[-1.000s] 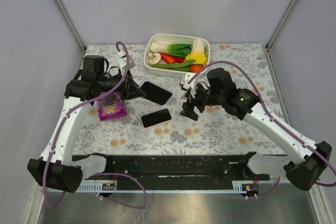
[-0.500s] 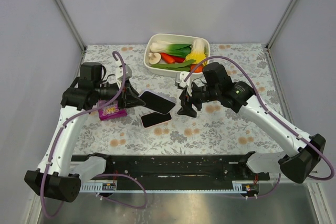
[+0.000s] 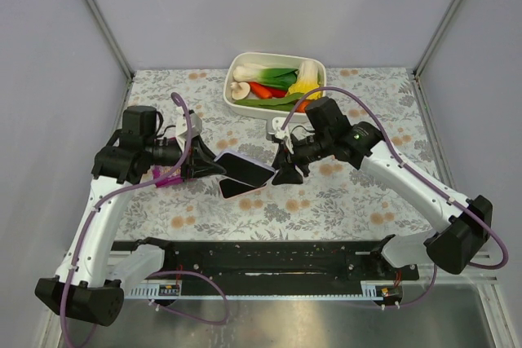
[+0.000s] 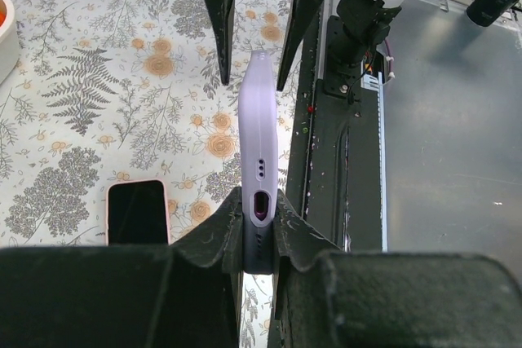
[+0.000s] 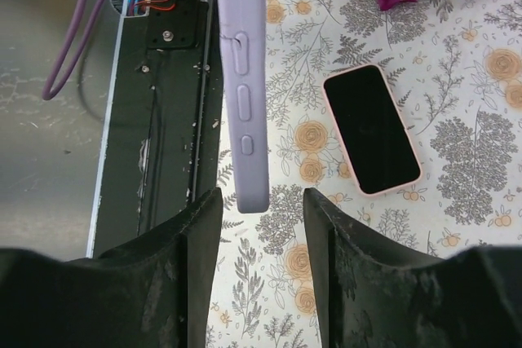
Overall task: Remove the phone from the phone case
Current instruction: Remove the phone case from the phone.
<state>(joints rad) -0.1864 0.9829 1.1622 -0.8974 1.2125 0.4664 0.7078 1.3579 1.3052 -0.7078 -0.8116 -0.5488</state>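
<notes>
Here's the phone case (image 4: 259, 120), up off the table (image 4: 98, 79) with 2 grippers at it!
My left gripper (image 4: 259, 219) is clamped on 1 end of the lavender case, edge-on; my right gripper (image 5: 261, 197) straddles the other end, jaws apart, not touching it. A pink-edged phone (image 5: 372, 129) lies flat on the table below.

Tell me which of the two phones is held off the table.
The lavender-cased phone, clamped on edge in the left gripper; the pink-cased phone lies flat on the table, screen up.
</notes>
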